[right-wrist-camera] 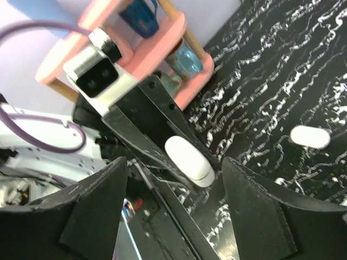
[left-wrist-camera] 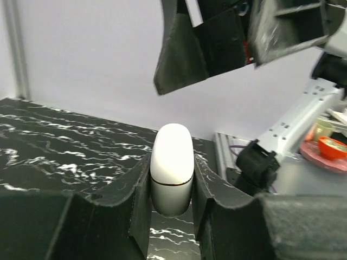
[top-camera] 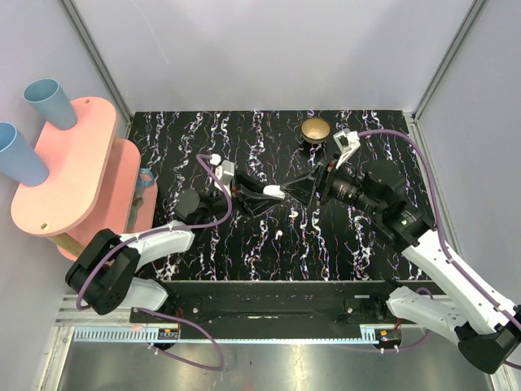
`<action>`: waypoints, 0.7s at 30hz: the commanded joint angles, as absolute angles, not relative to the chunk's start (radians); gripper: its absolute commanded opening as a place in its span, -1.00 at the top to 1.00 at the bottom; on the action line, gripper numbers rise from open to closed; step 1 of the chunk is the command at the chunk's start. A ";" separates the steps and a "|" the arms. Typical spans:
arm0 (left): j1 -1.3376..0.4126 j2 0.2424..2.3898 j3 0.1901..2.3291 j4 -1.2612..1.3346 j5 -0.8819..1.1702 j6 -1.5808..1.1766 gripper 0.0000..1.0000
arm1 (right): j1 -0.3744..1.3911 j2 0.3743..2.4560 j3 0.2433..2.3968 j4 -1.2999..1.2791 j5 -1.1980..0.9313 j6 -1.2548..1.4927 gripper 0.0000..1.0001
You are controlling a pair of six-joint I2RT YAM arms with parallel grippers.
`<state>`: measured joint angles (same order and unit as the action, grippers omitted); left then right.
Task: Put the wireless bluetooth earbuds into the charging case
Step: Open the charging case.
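Observation:
My left gripper (top-camera: 269, 192) is shut on the charging case (top-camera: 274, 193), a white rounded pebble. It holds the case above the middle of the black marbled table, with the lid seam closed. The left wrist view shows the case (left-wrist-camera: 172, 162) pinched between the two fingers (left-wrist-camera: 135, 200). My right gripper (top-camera: 311, 190) is open wide just right of the case, with both jaws above it and not touching it (right-wrist-camera: 190, 161). Two white earbuds lie on the table. In the top view two small white buds (top-camera: 293, 214) (top-camera: 279, 234) lie just in front of the grippers.
A gold round dish on a black base (top-camera: 316, 130) stands at the back of the table, near the right arm. A pink two-tier shelf (top-camera: 73, 163) with blue cups (top-camera: 49, 102) stands at the left edge. Grey walls close in the back and both sides.

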<state>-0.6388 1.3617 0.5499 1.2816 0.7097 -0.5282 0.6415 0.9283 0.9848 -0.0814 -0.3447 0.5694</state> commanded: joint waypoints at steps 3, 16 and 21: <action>-0.627 1.374 0.647 1.666 0.960 -0.672 1.00 | 0.646 0.957 1.054 -0.336 -0.450 0.305 -0.50; -0.629 1.371 0.664 1.664 1.038 -0.701 1.00 | 0.646 0.966 1.045 -0.314 -0.347 0.331 -0.39; -0.630 1.365 0.661 1.666 1.086 -0.710 1.00 | 0.644 0.976 1.042 -0.281 -0.281 0.388 -0.40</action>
<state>-0.6220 1.3781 0.6323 1.2701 0.9779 -0.6914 0.6483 0.9615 1.0256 -0.3347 -0.4057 0.3496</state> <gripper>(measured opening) 0.333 0.699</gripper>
